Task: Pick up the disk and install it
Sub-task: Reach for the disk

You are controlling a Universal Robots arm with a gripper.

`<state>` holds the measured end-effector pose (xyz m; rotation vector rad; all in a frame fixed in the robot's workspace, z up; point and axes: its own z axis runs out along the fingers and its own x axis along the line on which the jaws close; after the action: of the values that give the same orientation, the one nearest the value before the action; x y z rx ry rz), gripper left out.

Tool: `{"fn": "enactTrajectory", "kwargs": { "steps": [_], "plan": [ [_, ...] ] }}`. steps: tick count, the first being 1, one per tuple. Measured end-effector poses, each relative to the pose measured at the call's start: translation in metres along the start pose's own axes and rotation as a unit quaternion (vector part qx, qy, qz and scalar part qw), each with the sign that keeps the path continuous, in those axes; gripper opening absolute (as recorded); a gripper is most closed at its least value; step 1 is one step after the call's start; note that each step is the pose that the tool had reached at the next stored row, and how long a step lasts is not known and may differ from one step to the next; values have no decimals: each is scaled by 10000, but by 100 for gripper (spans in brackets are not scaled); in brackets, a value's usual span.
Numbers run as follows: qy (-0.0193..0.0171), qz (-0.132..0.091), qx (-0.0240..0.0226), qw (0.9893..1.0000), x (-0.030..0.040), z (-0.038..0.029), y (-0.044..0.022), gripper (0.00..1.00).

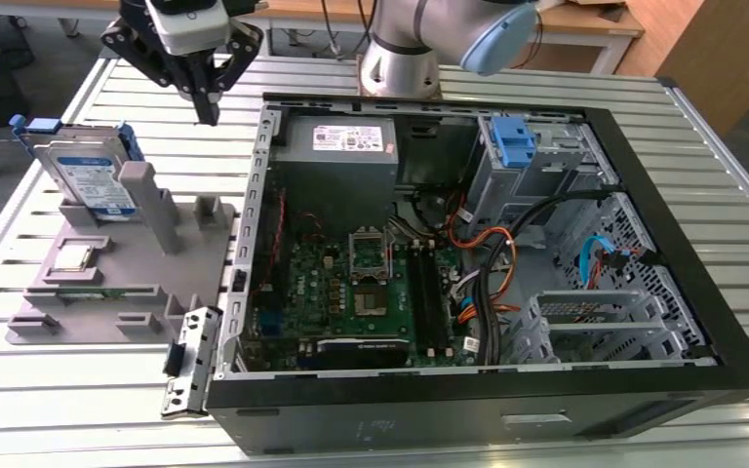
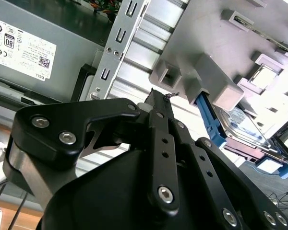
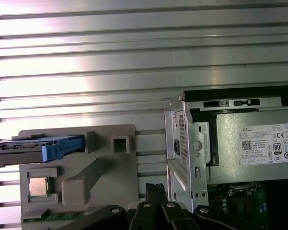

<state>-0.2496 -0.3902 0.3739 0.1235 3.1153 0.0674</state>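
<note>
Hovering near the disk (image 1: 89,177), jaws seem shut.

Slatted metal table (image 1: 75,390) carries open computer case (image 1: 479,409) and grey parts holder (image 1: 134,297), side by side.

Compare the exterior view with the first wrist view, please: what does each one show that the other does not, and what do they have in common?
The exterior view adds the inside of the open case: orange cables, a blue latch piece, and the arm's base behind it. The first wrist view adds a look from above: the disk edge-on, and the outer face of a perforated metal wall beside the power supply. Shared: the disk standing in the grey fixture, the power supply, the slatted table, and the claw, shut and empty, between fixture and case.
</note>
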Motion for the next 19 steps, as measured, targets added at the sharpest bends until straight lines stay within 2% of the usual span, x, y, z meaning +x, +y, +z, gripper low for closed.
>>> {"fn": "enactTrajectory", "kwargs": {
  "steps": [15,19],
  "plan": [
    [0,1,0,10000,17,0,3,10],
    [0,1,0,10000,47,2,1,10]
  ]
}}
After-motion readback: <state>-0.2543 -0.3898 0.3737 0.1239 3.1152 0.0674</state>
